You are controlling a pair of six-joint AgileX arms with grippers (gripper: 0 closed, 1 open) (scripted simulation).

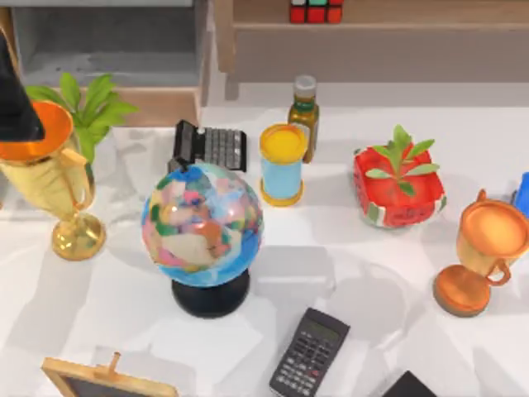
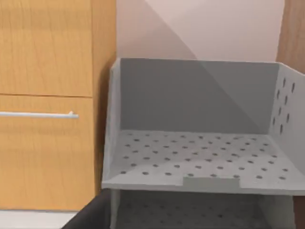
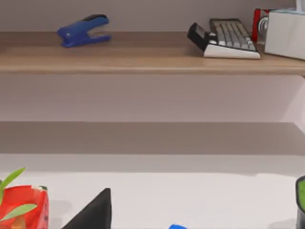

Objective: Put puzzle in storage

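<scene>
Already, you can see the puzzle [image 1: 316,11] sitting on the wooden shelf [image 1: 372,18] at the far edge of the top view, right of centre, its red and green tiles facing up and its far part cut off by the frame. On the white surface [image 1: 347,273] below it, the globe [image 1: 202,224] stands near the middle on a black base. Just beyond the globe lies a small black typewriter [image 1: 210,146], and to its right a blue cup with a yellow top [image 1: 283,163] stands beside a bottle [image 1: 304,112]. Farther right is a red pot with a green plant [image 1: 399,187], and at the right edge an orange trophy [image 1: 482,252]. A gold trophy [image 1: 51,178] stands at the left, with a leafy plant [image 1: 92,106] behind it. A calculator [image 1: 310,352] lies near you, right of the globe. Your left wrist view faces a grey perforated bin [image 2: 200,157] beside a wooden cabinet [image 2: 47,105]. Your right wrist view looks at a shelf holding a blue stapler [image 3: 84,30]. For either tool, you cannot tell whether the fingers are spread or pressed together.
</scene>
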